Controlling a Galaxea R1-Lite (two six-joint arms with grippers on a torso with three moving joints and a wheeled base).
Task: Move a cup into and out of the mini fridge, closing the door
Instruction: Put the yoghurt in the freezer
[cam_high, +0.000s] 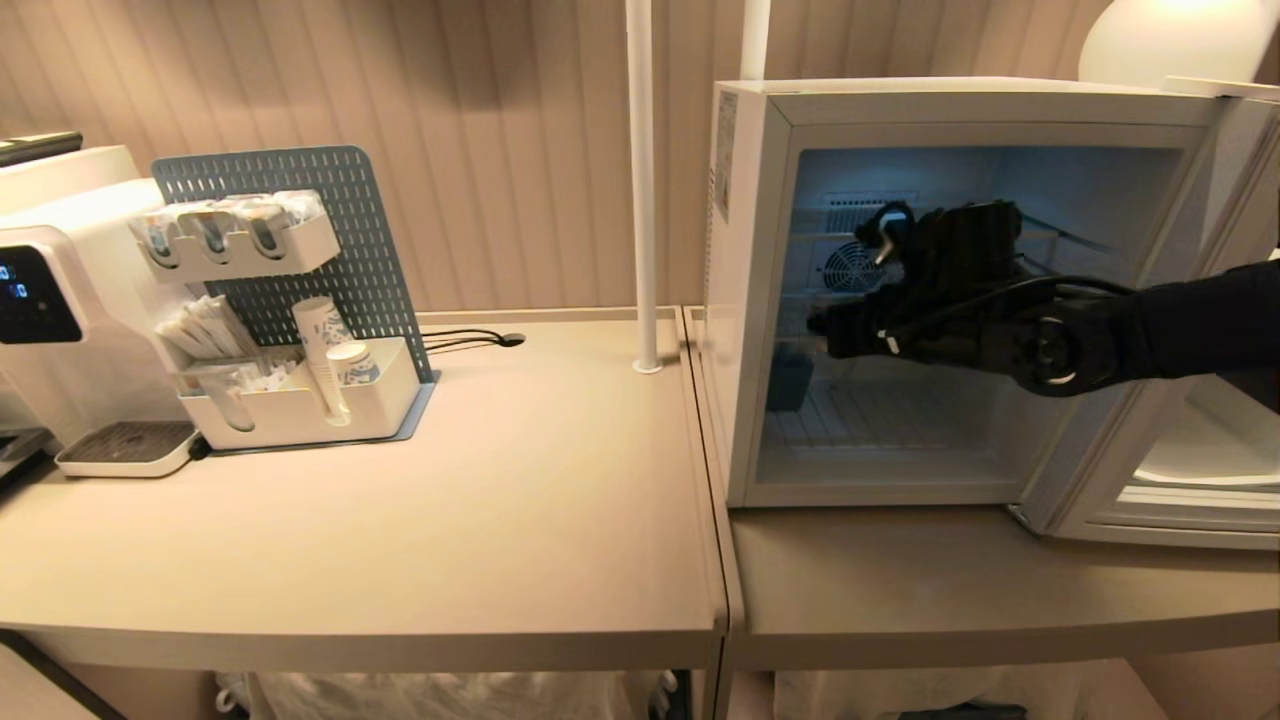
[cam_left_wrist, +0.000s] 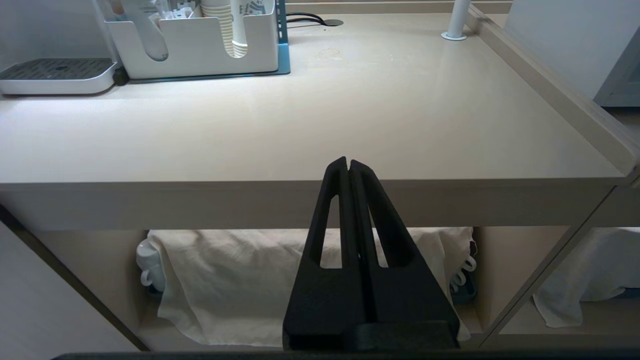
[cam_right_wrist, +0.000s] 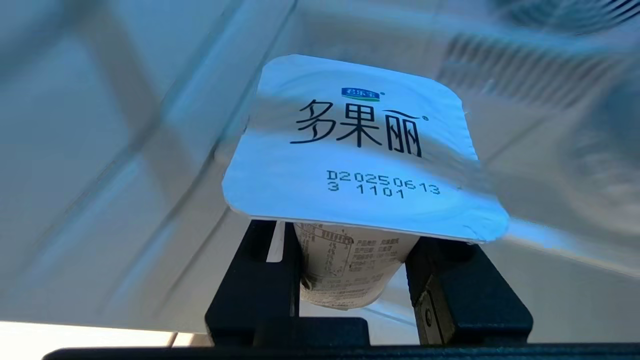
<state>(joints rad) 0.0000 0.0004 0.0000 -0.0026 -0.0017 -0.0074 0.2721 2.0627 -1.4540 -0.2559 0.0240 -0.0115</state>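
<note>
one small white tub-like cup (cam_right_wrist: 350, 200) with a flat foil top sits clamped in the right hand (cam_right_wrist: 352, 280), inside the boxy white mini fridge (cam_high: 760, 300). keep it level, lower it onto a wire shelf, then release. left hand (cam_left_wrist: 348, 167) is closed, empty.

On my left the counter (cam_high: 400, 540) carries a drinks machine (cam_high: 50, 290) at its far-left end, with a pegboard organiser (cam_high: 290, 330) just to its right. A pole (cam_high: 642, 180) stands at the back, between the organiser and the mini fridge (cam_high: 760, 290) on the adjoining counter to the right. The door (cam_high: 1180, 470) is swung out to the right. My right gripper (cam_high: 850, 335) is inside the fridge, with the cup (cam_right_wrist: 360, 150) between its fingers. The left gripper (cam_left_wrist: 348, 167) hangs before the counter's front edge.
</note>
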